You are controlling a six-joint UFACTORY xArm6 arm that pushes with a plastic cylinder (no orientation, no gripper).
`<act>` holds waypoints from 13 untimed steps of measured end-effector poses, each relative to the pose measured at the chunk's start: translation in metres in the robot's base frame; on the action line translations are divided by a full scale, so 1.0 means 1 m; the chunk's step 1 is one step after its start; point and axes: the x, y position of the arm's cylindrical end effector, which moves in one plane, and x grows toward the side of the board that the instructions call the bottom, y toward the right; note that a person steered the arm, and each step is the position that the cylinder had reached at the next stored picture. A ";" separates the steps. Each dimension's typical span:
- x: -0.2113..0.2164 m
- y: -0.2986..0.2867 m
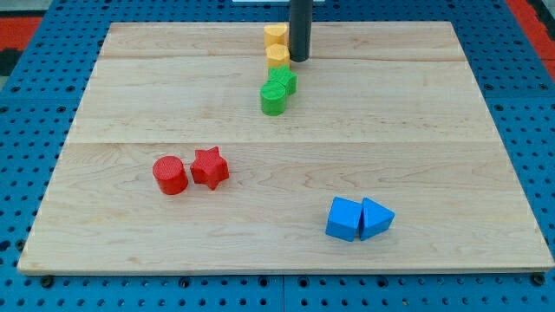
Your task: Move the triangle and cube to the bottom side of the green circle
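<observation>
A blue cube [344, 218] and a blue triangle [376, 217] lie touching side by side near the view's bottom right. A green circle [272, 99] stands at the top centre, with a green star [283, 81] touching its upper right. My tip [299, 60] is at the view's top centre, just right of two yellow blocks [277, 47] and just above the green star. It is far from the blue blocks.
A red cylinder [170, 175] and a red star [209, 167] sit together at the left of centre. The wooden board [130, 95] rests on a blue pegboard table [520, 104].
</observation>
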 end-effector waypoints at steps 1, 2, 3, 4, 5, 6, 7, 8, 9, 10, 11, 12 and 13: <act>0.000 0.024; 0.080 0.103; 0.187 0.186; 0.309 0.211; 0.333 0.128; 0.320 0.084; 0.281 0.066; 0.274 0.038; 0.288 0.101; 0.257 0.074; 0.225 0.038; 0.201 0.019; 0.178 0.001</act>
